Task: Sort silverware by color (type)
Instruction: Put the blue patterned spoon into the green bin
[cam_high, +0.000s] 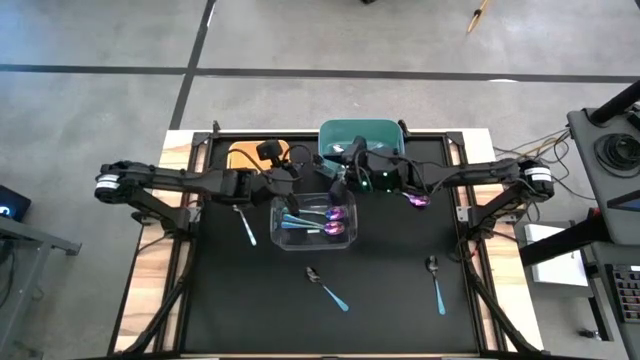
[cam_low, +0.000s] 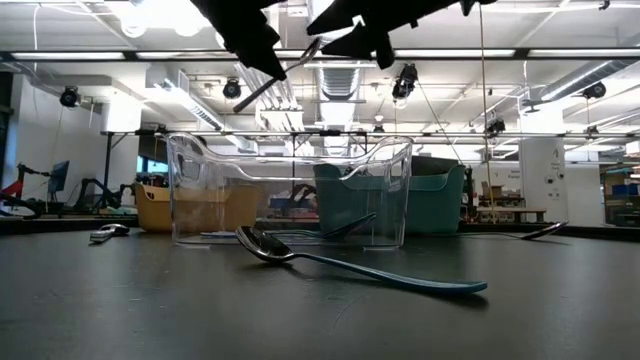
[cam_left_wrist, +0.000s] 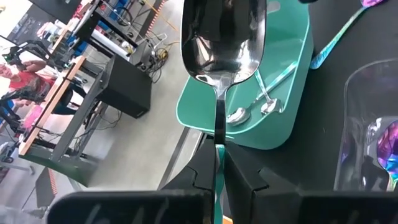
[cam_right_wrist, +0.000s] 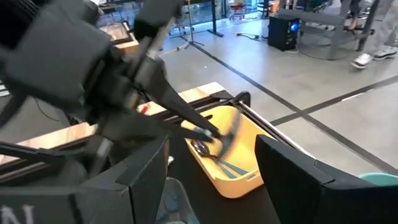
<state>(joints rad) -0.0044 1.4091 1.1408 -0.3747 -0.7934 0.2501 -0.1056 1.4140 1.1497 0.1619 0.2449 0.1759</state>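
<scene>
Nearest the low camera: dark-bowled spoon with teal handle (cam_low: 350, 262) lying flat on black tabletop (cam_high: 250, 300), at 6 o'clock of the clear plastic bin (cam_high: 314, 222). Left jaws (cam_left_wrist: 219, 163) clenched on shiny silver spoon (cam_left_wrist: 222, 38), raised at 11 o'clock of that bin, left of teal bin (cam_left_wrist: 292, 81) holding two silver spoons (cam_left_wrist: 249, 111). Right jaws (cam_high: 343, 181) released, at clear bin's 12 o'clock. Purple spoons (cam_high: 335, 220) inside clear bin. Yellow bin (cam_right_wrist: 233, 155) holds dark spoons (cam_right_wrist: 214, 155).

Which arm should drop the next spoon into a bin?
Right, probably, after the left hands it the spoon. The left gripper already pinches a silver spoon near the right gripper; the teal bin holds silver spoons. The right gripper is open and empty.
</scene>
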